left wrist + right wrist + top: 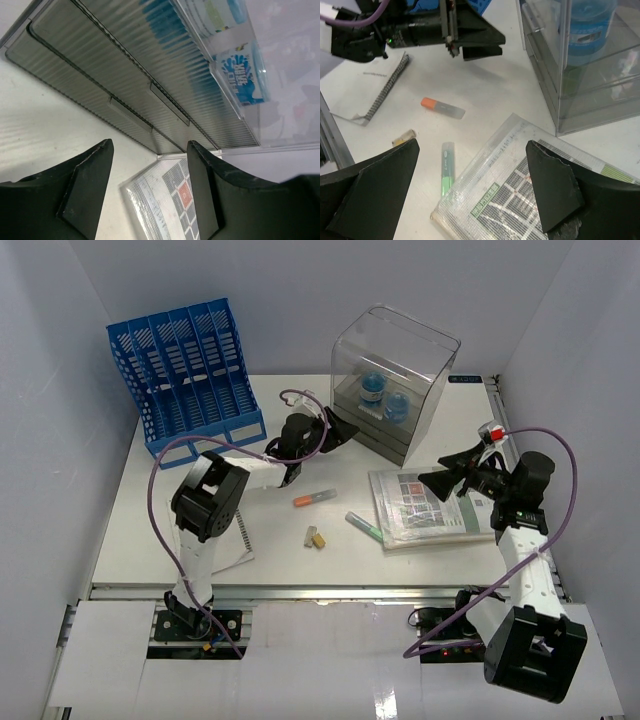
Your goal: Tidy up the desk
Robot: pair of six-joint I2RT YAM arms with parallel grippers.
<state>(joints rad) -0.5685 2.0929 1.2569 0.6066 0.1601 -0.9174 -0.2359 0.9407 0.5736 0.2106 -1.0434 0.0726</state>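
The desk is a white tabletop strewn with small items. My left gripper hovers low at the foot of the clear drawer box. In the left wrist view this gripper stands open, nothing between its fingers, facing the ribbed drawer fronts and their handles. My right gripper hangs above the back part of a mesh document pouch. From the right wrist this gripper is wide open and empty over the pouch.
An orange highlighter, a green highlighter and a small yellow item lie mid-desk. A spiral notebook sits under the left arm. The blue file rack stands at the back left. Blue containers sit inside the drawer box.
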